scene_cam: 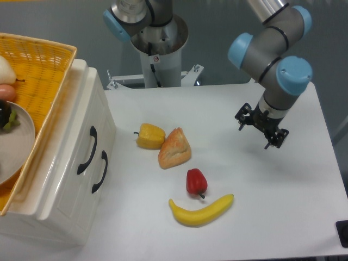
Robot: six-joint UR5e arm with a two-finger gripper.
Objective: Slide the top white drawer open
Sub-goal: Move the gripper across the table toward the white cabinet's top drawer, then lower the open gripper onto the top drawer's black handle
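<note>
The top white drawer (93, 117) is the upper of two fronts on the cream cabinet at the left, and it sits flush and closed. Its curved black handle (87, 150) lies just above the lower drawer's matching handle (100, 172). My gripper (254, 137) hangs over the right half of the table, far to the right of the cabinet. It is open and holds nothing, with its black fingers pointing down.
A yellow woven basket (43, 65) with a plate and fruit sits on top of the cabinet. On the table lie a yellow pepper (150, 136), a bread piece (174, 148), a red pepper (196, 181) and a banana (201, 211). The robot base (157, 43) stands at the back.
</note>
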